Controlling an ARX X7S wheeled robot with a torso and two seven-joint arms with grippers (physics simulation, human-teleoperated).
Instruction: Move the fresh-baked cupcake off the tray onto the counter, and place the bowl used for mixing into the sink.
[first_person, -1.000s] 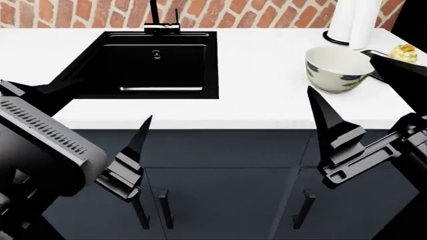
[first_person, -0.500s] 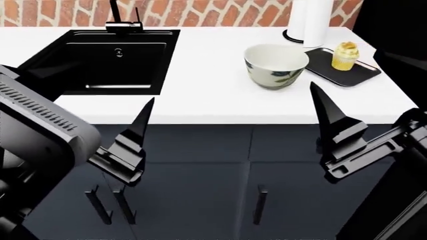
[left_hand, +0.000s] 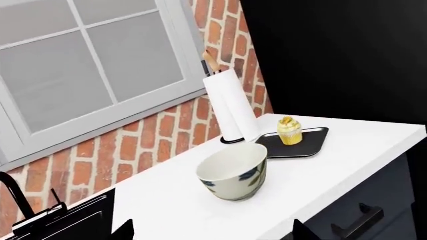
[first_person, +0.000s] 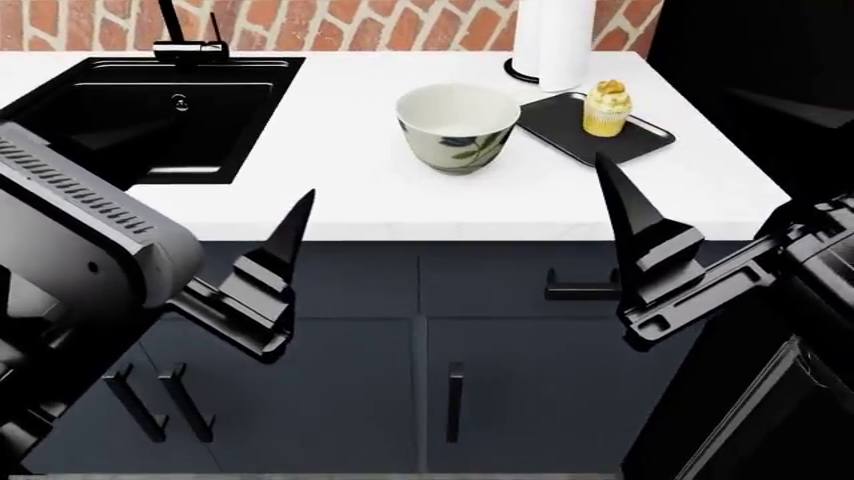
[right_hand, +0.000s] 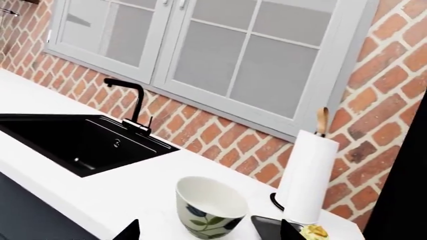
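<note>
The bowl stands upright on the white counter, between the black sink and the black tray. The cupcake stands on the tray. Both arms hang in front of the dark cabinets, below the counter's front edge and apart from everything. My left gripper is open and empty; its wrist view shows the bowl, the tray and the cupcake ahead. My right gripper is open and empty; its wrist view shows the bowl, the sink and part of the cupcake.
A tall white paper-towel roll stands behind the tray against the brick wall. A black faucet rises behind the sink. A tall black surface bounds the counter's right end. Cabinet handles stick out below.
The view has shifted to the right along the counter: the bowl, tray and cupcake now sit nearer the middle, and the sink has slid left. Both grippers keep their pose.
</note>
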